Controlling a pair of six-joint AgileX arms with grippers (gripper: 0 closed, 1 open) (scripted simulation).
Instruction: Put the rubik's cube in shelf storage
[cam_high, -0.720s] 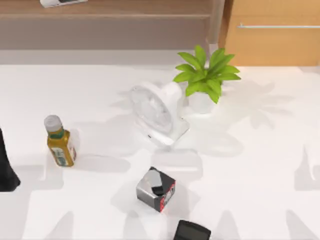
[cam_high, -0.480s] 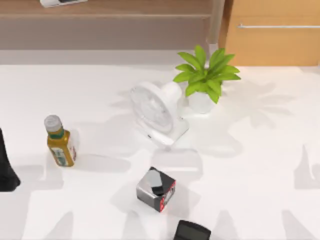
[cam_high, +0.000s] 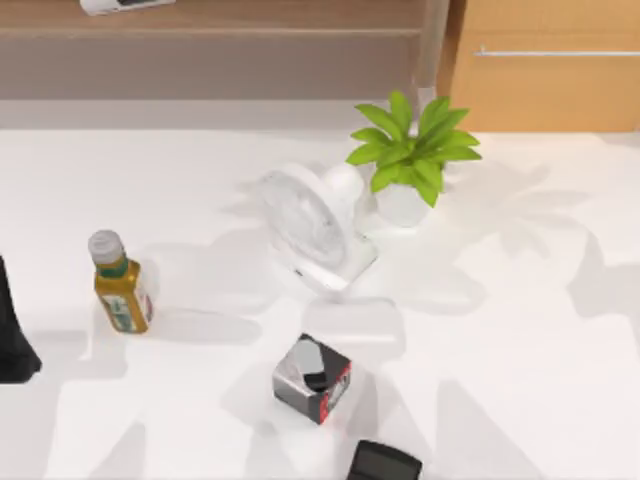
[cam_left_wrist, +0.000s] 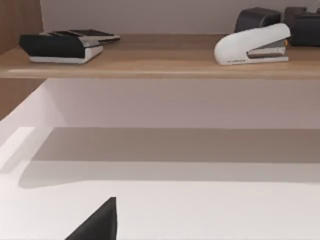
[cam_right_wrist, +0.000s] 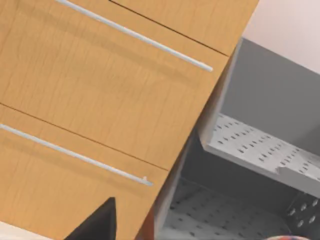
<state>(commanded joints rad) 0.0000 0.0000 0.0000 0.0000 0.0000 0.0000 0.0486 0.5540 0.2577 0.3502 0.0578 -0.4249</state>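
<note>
You had the shelf storage (cam_high: 200, 20) running along the table's 11 o'clock edge. The orange drawer front (cam_right_wrist: 100, 100) stood at 1 o'clock, and your right gripper (cam_right_wrist: 97, 222) faced it closely. Your left arm (cam_high: 12, 340) sat parked at 9 o'clock. I could not tell how wide either gripper stood or what it held, nor where the rubik's cube was. My guess was a carry under way. If so, you next needed a swing from 1 toward 11 o'clock, onto the ledge.

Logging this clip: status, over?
Left gripper facing shelf storage; right gripper facing orange-wood drawers. Ledge holds white stapler. Fan, plant stand before shelf.
</note>
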